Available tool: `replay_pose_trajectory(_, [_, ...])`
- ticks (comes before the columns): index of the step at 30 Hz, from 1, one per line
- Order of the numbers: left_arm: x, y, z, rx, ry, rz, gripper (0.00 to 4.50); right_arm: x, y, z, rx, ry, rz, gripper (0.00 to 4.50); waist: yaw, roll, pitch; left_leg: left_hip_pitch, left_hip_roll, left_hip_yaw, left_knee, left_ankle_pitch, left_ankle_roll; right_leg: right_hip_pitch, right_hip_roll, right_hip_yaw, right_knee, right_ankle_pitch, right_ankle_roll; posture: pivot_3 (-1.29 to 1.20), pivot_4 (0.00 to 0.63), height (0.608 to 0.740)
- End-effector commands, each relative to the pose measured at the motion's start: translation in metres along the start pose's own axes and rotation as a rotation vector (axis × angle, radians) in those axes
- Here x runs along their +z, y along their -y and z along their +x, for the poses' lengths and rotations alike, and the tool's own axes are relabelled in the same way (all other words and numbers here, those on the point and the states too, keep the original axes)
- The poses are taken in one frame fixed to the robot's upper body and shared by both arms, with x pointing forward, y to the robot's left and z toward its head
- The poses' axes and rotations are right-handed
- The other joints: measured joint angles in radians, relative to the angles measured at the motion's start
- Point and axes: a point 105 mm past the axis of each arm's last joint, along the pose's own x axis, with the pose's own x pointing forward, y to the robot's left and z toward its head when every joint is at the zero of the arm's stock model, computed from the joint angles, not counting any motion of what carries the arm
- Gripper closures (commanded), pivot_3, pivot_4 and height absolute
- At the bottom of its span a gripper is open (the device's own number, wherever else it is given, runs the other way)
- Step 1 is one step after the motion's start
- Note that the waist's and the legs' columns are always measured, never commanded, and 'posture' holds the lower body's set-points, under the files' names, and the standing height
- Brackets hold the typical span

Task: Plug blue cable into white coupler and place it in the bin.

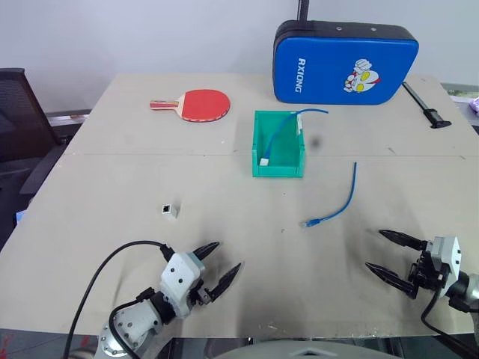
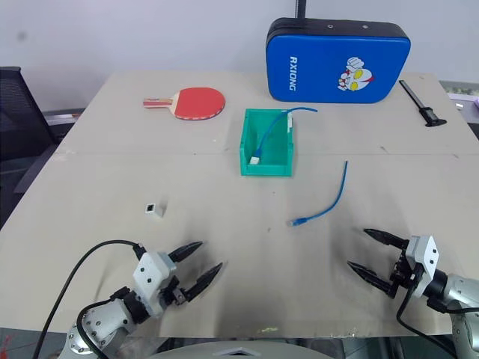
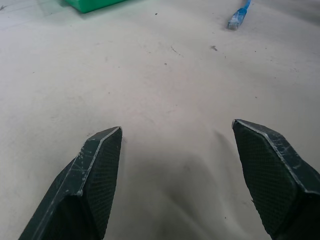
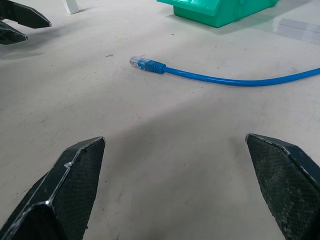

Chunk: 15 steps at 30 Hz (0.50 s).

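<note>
Both grippers are hovering low over the worktop (image 1: 112, 224) with jaws released, holding nothing. The blue cable (image 1: 340, 203) is lying right of centre, clear plug toward the left gripper (image 1: 213, 270). The white coupler (image 1: 170, 209) is sitting left of centre, the green bin (image 1: 278, 169) above centre. The right gripper (image 1: 388, 256) should be pinching just behind the plug, keeping the tip exposed.

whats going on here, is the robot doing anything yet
Nothing is held yet. Both claws, the left claw and the right claw, hover open over the table. The blue cable lies loose ahead of the right claw, the white coupler sits apart ahead of the left. The bin already holds another cable.
</note>
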Motion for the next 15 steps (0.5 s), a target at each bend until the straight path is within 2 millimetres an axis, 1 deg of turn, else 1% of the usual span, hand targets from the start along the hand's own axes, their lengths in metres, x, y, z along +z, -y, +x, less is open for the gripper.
replay_pose_trajectory(1, [0.0022,0.0021,0.0021,-0.025,0.012,0.006,0.93,0.0096,0.0031,-0.0039,-0.017,0.018,-0.035,0.04,0.000,0.000,0.000,0.000,0.000,0.000,0.000,0.000,0.000,0.000,0.000,0.000,0.000,0.000,0.000,0.00,0.150,0.728])
replay_pose_trajectory(5, [0.0077,0.0009,0.0088,-0.046,0.030,0.009,0.93,0.0096,0.0050,-0.0054,-0.024,0.018,-0.036,0.04,0.001,0.000,0.000,0.000,0.000,0.000,0.000,0.000,0.000,0.000,0.000,0.000,0.000,0.000,0.000,0.00,0.150,0.728])
replay_pose_trajectory(15, [0.0104,0.0022,0.0050,-0.081,0.021,0.037,0.93,0.0097,0.0046,-0.0021,-0.027,0.028,-0.037,0.04,0.000,0.000,0.000,0.000,0.000,0.001,0.000,0.000,0.000,0.000,0.001,0.001,0.000,0.000,0.000,0.00,0.150,0.728])
